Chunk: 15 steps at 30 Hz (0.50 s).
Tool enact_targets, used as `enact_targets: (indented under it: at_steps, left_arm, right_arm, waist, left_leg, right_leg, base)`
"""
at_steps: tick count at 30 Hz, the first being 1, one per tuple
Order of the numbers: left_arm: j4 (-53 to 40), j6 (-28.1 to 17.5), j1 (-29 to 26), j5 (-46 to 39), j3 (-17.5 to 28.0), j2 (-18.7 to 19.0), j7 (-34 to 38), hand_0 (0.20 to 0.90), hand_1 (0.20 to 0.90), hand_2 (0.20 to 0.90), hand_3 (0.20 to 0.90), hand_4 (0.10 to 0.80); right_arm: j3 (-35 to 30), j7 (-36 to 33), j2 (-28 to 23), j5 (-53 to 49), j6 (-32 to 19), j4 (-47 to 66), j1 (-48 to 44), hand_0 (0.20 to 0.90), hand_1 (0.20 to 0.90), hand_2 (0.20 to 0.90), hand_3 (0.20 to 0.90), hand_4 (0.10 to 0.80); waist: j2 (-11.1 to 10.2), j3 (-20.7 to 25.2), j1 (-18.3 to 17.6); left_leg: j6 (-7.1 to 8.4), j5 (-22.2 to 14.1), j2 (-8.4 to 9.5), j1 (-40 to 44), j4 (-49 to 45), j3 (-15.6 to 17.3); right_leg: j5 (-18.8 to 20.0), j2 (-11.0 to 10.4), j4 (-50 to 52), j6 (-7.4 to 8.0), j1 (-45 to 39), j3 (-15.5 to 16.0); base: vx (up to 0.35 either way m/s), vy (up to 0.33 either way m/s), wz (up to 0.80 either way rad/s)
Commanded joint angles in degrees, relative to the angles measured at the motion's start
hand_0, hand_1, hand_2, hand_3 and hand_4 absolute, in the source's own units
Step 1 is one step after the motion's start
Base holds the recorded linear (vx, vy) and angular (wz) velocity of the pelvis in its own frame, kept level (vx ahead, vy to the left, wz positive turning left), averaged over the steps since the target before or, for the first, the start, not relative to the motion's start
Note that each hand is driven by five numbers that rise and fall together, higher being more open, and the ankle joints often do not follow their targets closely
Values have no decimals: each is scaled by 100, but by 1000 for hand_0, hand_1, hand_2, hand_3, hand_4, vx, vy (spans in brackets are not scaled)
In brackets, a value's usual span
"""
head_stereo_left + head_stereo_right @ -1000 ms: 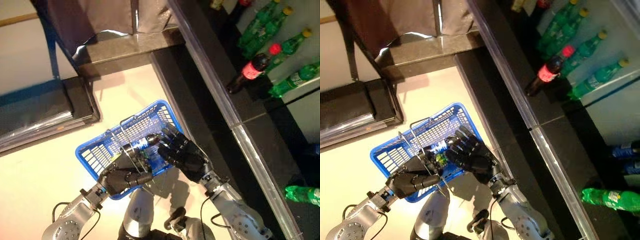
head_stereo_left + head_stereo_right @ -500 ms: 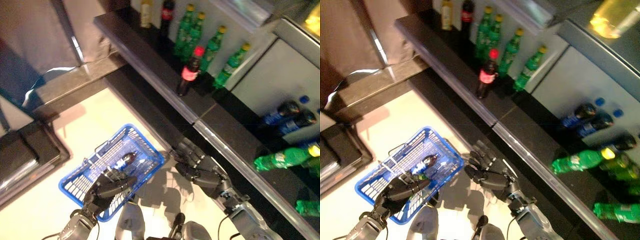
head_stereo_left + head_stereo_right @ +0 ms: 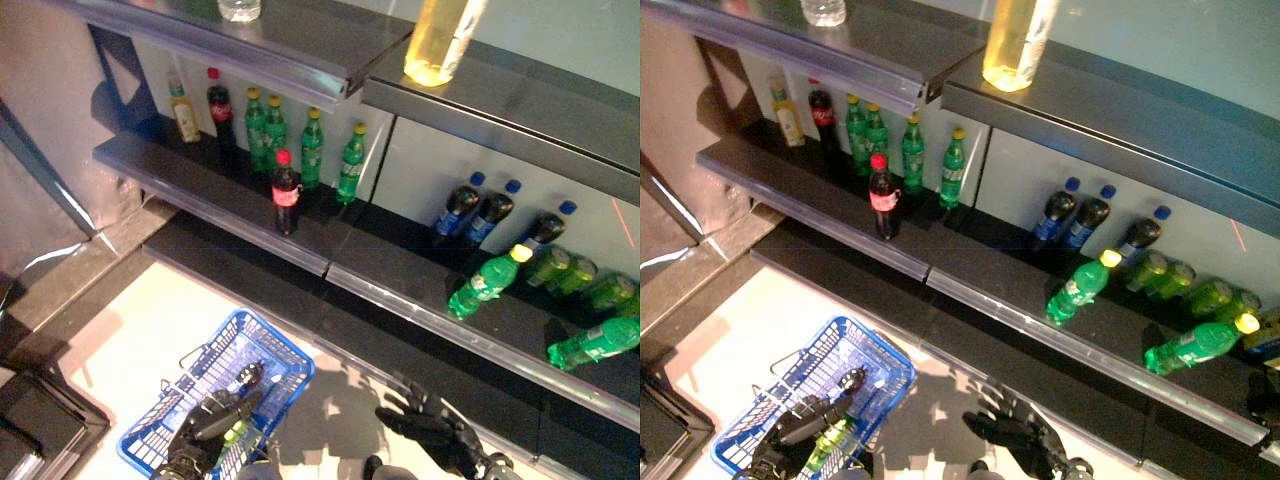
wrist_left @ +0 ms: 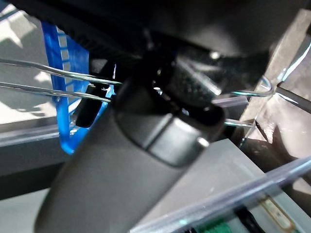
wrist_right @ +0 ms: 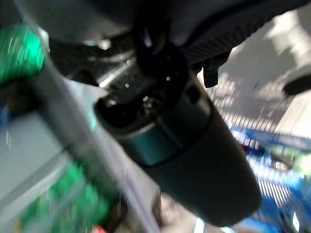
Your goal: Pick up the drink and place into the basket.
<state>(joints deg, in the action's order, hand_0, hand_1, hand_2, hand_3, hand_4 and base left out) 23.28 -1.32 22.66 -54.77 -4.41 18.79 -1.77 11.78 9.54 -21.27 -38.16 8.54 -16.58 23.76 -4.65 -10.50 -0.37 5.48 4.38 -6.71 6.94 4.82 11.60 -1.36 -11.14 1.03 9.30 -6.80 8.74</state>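
The blue plastic basket [image 3: 276, 342] hangs low at the left over the pale floor. My left hand [image 3: 205, 432] is curled round its wire handles [image 4: 48, 80]. A drink bottle [image 3: 243, 380] with a dark top and a blue-and-white label lies inside the basket, just beyond that hand. My right hand [image 3: 432, 432] is to the right of the basket and apart from it, fingers spread and holding nothing. It hovers in front of the lowest dark shelf edge.
Dark shelves [image 3: 230, 205] fill the far side. A red-capped cola bottle [image 3: 286, 192] stands at the shelf front, green bottles [image 3: 311, 150] behind it. Blue-capped dark bottles [image 3: 470, 208] and standing green bottles [image 3: 487, 284] are to the right. A yellow bottle [image 3: 440, 38] stands on the top shelf.
The camera has tilted up to the shelves. My right hand has come off the basket and moved right, empty; the bottle stays in the basket. The left hand keeps the handles.
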Motion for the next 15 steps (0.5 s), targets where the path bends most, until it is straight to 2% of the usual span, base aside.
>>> enact_targets:
  at_steps: [1,4,5,6,7,9,10,12,13,14,15]
  left_arm:
    - [-600,-1211,-697,-146,249,100,-224,300,300,300,200,100]
    - [371,-1355,-914,-95,302,-183,-58,300,300,300,200,100]
    - [403,-1342,-928,-106,308,-193,7,300,300,300,200,100]
    - [893,-1308,-1017,-308,424,-311,13,300,300,300,200,100]
    - [935,-1316,-1032,-399,439,-323,54,300,300,300,200,100]
    - [1335,-1362,-1154,-449,569,-465,16,300,300,300,200,100]
    - [1605,-1375,-1252,-375,643,-554,126,300,300,300,200,100]
    - [1975,-1319,-1386,-410,694,-650,116,300,300,300,200,100]
    - [2329,-1323,-1491,-496,755,-781,119,300,300,300,200,100]
    - [2432,-1329,-1515,-536,786,-826,132,300,300,300,200,100]
    - [2597,-1356,-1551,-636,847,-909,175,300,300,300,200,100]
  right_arm:
    - [97,-618,20,287,-262,108,-224,900,900,900,900,800]
    - [78,-1211,263,1034,-261,-1026,-573,900,900,900,900,800]
    - [76,-1244,276,1066,-242,-1067,-596,900,900,900,900,800]
    - [2,-1361,382,1563,-274,-1563,-762,900,900,900,900,800]
    - [-3,-1376,392,1687,-265,-1603,-783,900,900,900,900,800]
    - [34,-1540,381,2255,-303,-2020,-953,900,900,900,900,800]
    - [53,-1557,350,2473,-157,-2327,-1074,900,900,900,900,800]
    - [18,-1540,354,2395,-202,-2688,-1161,900,900,900,900,800]
    - [41,-1554,362,2446,-201,-3046,-1326,900,900,900,900,800]
    - [56,-1535,351,2484,-187,-3161,-1385,900,900,900,900,800]
    - [83,-1469,326,2572,-173,-3360,-1505,900,900,900,900,800]
  waist:
    - [144,223,-5]
    - [194,321,-60]
    - [198,324,-61]
    - [224,364,-80]
    - [227,365,-81]
    - [244,372,-80]
    - [255,360,-46]
    - [262,322,-32]
    - [199,282,-26]
    - [162,279,-9]
    - [88,296,30]
  left_leg:
    - [-104,-334,-94,-2,-312,120]
    - [-23,-274,-235,10,-275,177]
    - [-14,-264,-249,11,-266,179]
    - [72,-153,-368,-17,-226,235]
    - [81,-141,-381,-21,-223,242]
    - [187,-21,-521,-88,-218,322]
    - [266,80,-626,-185,-239,332]
    - [284,159,-653,-386,-469,346]
    - [127,-208,-347,-491,-995,212]
    - [49,-392,-141,-552,-1301,79]
    - [-116,-734,290,-725,-1910,-161]
  right_leg:
    - [122,53,158,-117,124,227]
    - [128,198,71,-235,144,202]
    - [127,211,62,-243,143,200]
    - [117,336,2,-309,142,172]
    - [118,349,-4,-316,144,169]
    - [106,450,-57,-383,150,188]
    - [103,544,-109,-457,151,209]
    - [75,597,-90,-521,149,235]
    - [92,550,-100,-569,167,238]
    - [113,523,-120,-587,184,222]
    - [167,473,-178,-615,232,173]
  base:
    - [-74,-91,-21]
    - [-147,-210,-14]
    - [-151,-231,-26]
    - [-121,-182,-23]
    - [-161,-237,-22]
    - [-164,-220,-17]
    - [-231,-256,-26]
    - [-215,-185,-18]
    - [-159,-105,3]
    - [-169,-99,2]
    - [-113,-59,-7]
